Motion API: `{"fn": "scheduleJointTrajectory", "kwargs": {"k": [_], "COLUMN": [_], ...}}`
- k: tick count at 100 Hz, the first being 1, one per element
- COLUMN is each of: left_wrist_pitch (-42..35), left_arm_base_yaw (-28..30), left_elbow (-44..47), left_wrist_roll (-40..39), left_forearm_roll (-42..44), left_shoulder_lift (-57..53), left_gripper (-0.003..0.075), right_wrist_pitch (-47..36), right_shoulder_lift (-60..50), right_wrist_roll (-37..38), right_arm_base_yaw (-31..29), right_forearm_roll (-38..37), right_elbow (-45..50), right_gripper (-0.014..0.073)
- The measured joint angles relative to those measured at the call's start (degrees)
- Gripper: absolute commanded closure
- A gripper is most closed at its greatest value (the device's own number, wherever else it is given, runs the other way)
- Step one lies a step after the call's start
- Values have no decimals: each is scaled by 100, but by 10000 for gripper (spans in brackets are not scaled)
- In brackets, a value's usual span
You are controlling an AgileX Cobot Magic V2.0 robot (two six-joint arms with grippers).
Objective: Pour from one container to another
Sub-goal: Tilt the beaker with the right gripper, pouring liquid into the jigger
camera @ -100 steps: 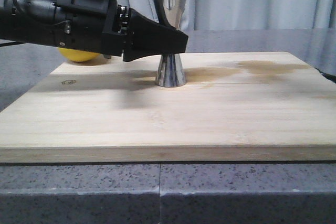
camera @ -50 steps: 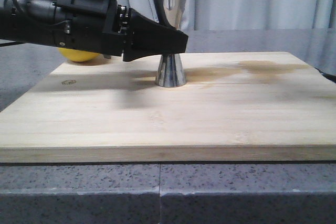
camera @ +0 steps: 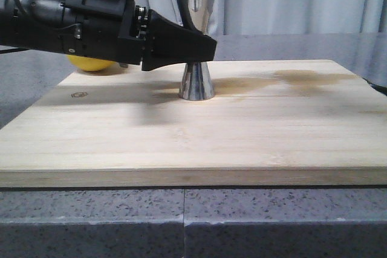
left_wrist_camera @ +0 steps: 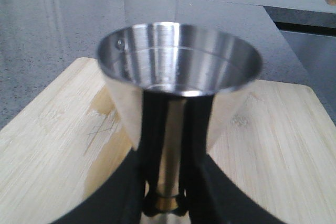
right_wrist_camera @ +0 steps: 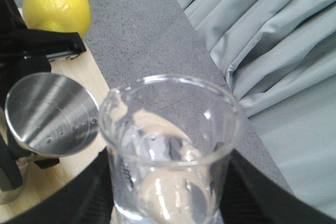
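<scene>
Left claw (camera: 202,46) clamps the steel jigger (camera: 196,40) at its gold-banded waist, holding it upright on the cutting board (camera: 199,143). Right claw (right_wrist_camera: 168,203) grips the glass beaker (right_wrist_camera: 170,145), raised above and just to the jigger's side, liquid inside. To pour well: bring the beaker's lip over the jigger's open mouth, tip slowly, keep the stream thin and centred.
</scene>
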Motion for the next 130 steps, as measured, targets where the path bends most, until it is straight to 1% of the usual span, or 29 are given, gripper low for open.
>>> {"fn": "scheduleJointTrajectory", "kwargs": {"k": [53,79,103,130], "left_wrist_pitch": [0,0,0,0], "left_arm_base_yaw": [0,0,0,0], "left_elbow": [0,0,0,0], "left_wrist_roll": [0,0,0,0], "left_forearm_roll": [0,0,0,0], "left_shoulder_lift": [0,0,0,0], "left_gripper": [596,596,596,596], "right_wrist_pitch": [43,66,266,278], "right_shoulder_lift": [112,126,244,283], "right_wrist_roll": [0,0,0,-10], "right_arm_base_yaw": [0,154,154,154], "right_forearm_roll": [-175,-522,-760,-984], "right_elbow": [0,0,0,0], "right_gripper": [293,293,293,293]}}
